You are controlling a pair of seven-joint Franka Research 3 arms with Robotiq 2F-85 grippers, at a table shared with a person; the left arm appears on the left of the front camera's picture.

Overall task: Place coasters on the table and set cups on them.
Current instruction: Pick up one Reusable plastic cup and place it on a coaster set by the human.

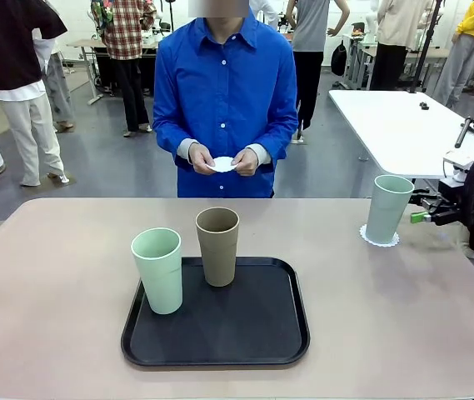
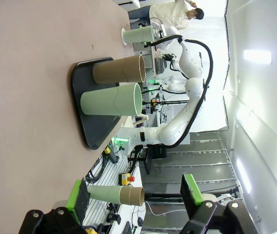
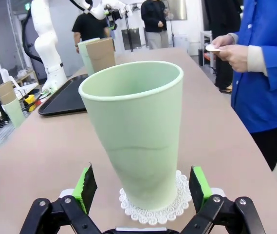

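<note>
One mint cup (image 1: pixel 387 207) (image 3: pixel 136 131) stands upright on a lacy white coaster (image 1: pixel 380 238) (image 3: pixel 153 208) at the right of the beige-pink table (image 1: pixel 53 292). My right gripper (image 1: pixel 424 217) (image 3: pixel 142 189) is open just to its right, its green pads clear of the cup's base on both sides. A second mint cup (image 1: pixel 158 270) (image 2: pixel 111 100) and the olive-brown cup (image 1: pixel 218 246) (image 2: pixel 119 69) stand on the black tray (image 1: pixel 216 337). The person's hands hold another coaster (image 1: pixel 222 164) (image 3: pixel 211 48). My left gripper (image 2: pixel 136 197) is open and holds nothing, away from the tray.
The person in a blue shirt stands at the table's far edge. A white table (image 1: pixel 395 125) lies beyond the right corner. Bare tabletop spreads left of the tray and between the tray and the right cup.
</note>
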